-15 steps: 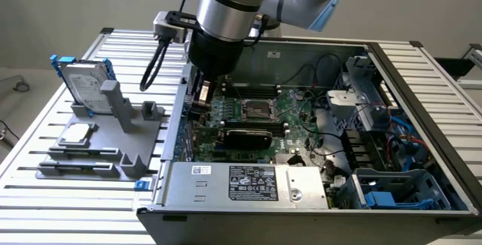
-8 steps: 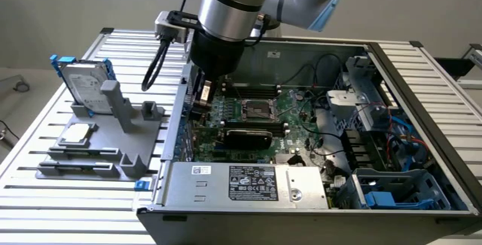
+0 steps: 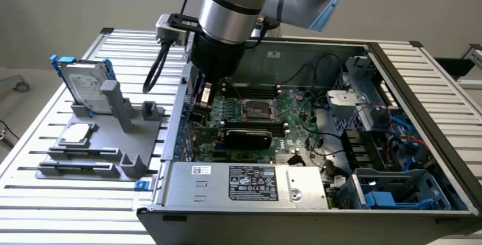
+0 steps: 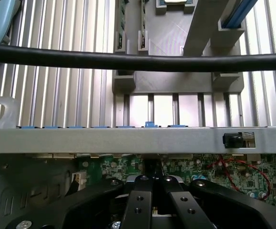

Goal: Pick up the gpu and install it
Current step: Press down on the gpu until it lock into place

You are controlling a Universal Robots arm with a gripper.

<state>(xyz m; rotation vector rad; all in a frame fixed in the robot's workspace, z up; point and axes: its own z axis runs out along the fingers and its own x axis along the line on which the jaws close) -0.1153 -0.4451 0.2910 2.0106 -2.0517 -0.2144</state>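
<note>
a: what's taking up the most room?

b: a slatted table (image 3: pixel 421 70) is carrying an open case (image 3: pixel 421 115), and the arm (image 3: pixel 233 2) is reaching down into it at the side toward the exterior view's left.

a: and inside the case?

b: the board (image 3: pixel 294 104) is lying flat, with a bare socket (image 3: pixel 252 108) near its middle. out on the table, toward the exterior view's left, a grey holder (image 3: pixel 98 143) is standing with a drive (image 3: pixel 84 81) upright in it.

a: where's the gpu sitting?

b: the gpu (image 3: pixel 249 138) is sitting on the board just beside the socket, on the side nearer the camera, with its black rounded shroud showing.

a: what's the gripper doing?

b: the gripper (image 3: pixel 202 109) is hanging low by the case wall, near the end of the gpu toward the exterior view's left. i can't tell whether it's touching the card.

a: fingers?

b: in the wrist view the fingers (image 4: pixel 140 205) are pressing together, leaving no gap, above the board, with a black cable (image 4: pixel 128 62) crossing in front of the table slats.
</note>
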